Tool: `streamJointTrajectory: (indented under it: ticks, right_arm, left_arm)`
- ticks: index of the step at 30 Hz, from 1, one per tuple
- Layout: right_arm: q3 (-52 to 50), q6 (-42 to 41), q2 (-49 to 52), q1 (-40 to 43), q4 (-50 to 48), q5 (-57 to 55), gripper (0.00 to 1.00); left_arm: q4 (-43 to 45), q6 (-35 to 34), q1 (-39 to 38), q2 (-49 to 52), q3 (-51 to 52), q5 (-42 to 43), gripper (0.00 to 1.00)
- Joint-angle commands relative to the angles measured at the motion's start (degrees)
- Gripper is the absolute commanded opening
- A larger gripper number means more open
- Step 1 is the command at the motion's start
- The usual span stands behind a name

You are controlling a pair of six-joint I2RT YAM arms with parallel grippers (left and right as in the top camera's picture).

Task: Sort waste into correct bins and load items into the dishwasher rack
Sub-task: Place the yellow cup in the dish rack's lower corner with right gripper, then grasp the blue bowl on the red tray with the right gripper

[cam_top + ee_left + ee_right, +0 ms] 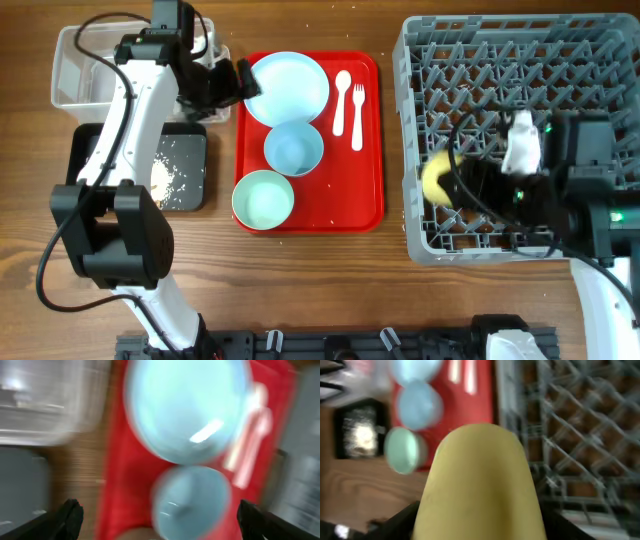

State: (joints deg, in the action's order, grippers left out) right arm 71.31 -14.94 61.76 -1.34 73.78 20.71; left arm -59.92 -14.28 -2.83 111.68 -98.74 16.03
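My right gripper (450, 180) is shut on the yellow cup (436, 178), which fills the right wrist view (480, 485), and holds it over the left part of the grey dishwasher rack (500, 40). My left gripper (243, 82) is open and empty at the left rim of the pale blue plate (290, 88) on the red tray (372, 140). A pale blue bowl and a pale green bowl sit below the plate. The white spoon (341, 100) and fork (357, 115) lie to its right. Beige food scraps (165, 175) lie in the black tray (190, 150).
The clear tub (80, 70) stands at the back left, partly under my left arm. The napkin and red wrapper are not in view. The left wrist view is blurred and shows the plate (187, 405) and a bowl (192, 502).
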Motion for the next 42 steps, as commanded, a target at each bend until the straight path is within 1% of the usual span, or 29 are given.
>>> streamJointTrajectory:
  ticks: [1,3,7,10,13,15,17,18,20,21,24,25,29,31,33,35,36,37,39,41,42]
  right_arm:
    - [0.5,-5.03,3.1,-2.69,5.03,-14.34,0.37]
    - [0.48,-5.99,6.73,-3.15,6.19,-17.14,0.38]
    - [0.42,-3.19,15.89,-3.23,7.39,-17.27,0.38]
    - [-0.28,-3.02,21.44,-3.48,7.48,-17.31,0.38]
    - [-4.57,-3.61,22.45,-5.05,3.78,-18.36,0.39]
    - [-8.22,-4.85,22.45,-5.29,0.13,-19.23,0.43]
    - [-8.96,-5.62,22.47,-5.29,-1.25,-19.41,0.45]
    - [-8.96,-6.12,22.47,-5.29,-2.05,-19.34,0.48]
    - [-8.98,-6.08,22.47,-5.29,-2.45,-18.84,0.6]
    - [-8.96,-6.05,22.47,-5.29,-2.78,-17.94,0.74]
    - [-8.98,-5.99,22.47,-5.29,-2.47,-17.64,0.88]
    - [-8.98,-5.66,22.47,-5.29,-2.34,-17.64,0.91]
    - [-8.96,-4.31,22.47,-5.29,-2.19,-17.66,0.92]
    - [-8.85,-3.06,22.21,-5.29,-3.82,-18.27,0.9]
    - [-4.96,-3.5,20.06,-5.29,-3.96,-22.43,0.9]
    - [-0.48,-3.3,17.46,-5.29,-3.45,-22.18,0.9]
    - [2.64,-2.1,15.85,-5.29,-3.45,-19.98,0.9]
    - [5.31,0.11,14.95,-5.53,-3.76,-15.37,0.9]
    - [7.45,0.5,14.62,-8.68,-8.0,-7.1,0.87]
    - [7.45,-1.77,14.95,-12.72,-12.15,-6.38,0.87]
    - [7.45,-3.78,15.61,-17.0,-16.22,-6.4,0.86]
  left_arm:
    - [0.22,-0.31,0.11,-0.79,-0.5,-12.9,1.0]
    - [0.39,-0.31,0.11,-0.79,-0.5,-12.9,1.0]
    - [0.39,-0.31,0.11,-0.79,-0.5,-12.9,1.0]
    - [0.39,-0.31,0.11,-0.79,-0.5,-12.9,1.0]
    - [0.39,-0.31,0.11,-0.79,-0.5,-12.9,1.0]
    - [0.39,-0.31,0.11,-0.79,-0.5,-12.9,1.0]
    - [0.39,-0.31,0.11,-0.79,-0.5,-12.9,1.0]
    - [0.39,-0.31,0.11,-0.79,-0.5,-12.9,1.0]
    - [0.39,-0.31,0.11,-0.79,-0.5,-12.9,1.0]
    - [0.39,-0.31,0.11,-0.79,-0.5,-12.9,1.0]
    - [0.39,-0.31,0.11,-0.79,-0.5,-12.9,1.0]
    - [0.39,-0.31,0.11,-0.79,-0.5,-12.9,1.0]
    - [0.39,-0.31,0.11,-0.79,-0.5,-12.9,1.0]
    - [0.39,-0.31,0.11,-0.79,-0.5,-12.9,1.0]
    - [0.39,-0.31,0.11,-0.79,-0.5,-12.9,1.0]
    - [0.39,-0.31,0.11,-0.79,-0.5,-12.9,1.0]
    - [0.39,-0.31,0.11,-0.79,-0.5,-12.9,1.0]
    - [0.39,-0.31,0.11,-0.79,-0.5,-12.9,1.0]
    - [0.39,-0.31,0.11,-0.79,-0.5,-12.9,1.0]
    - [0.39,-0.31,0.11,-0.79,-0.5,-12.9,1.0]
    - [0.39,-0.31,0.11,-0.79,-0.5,-12.9,1.0]
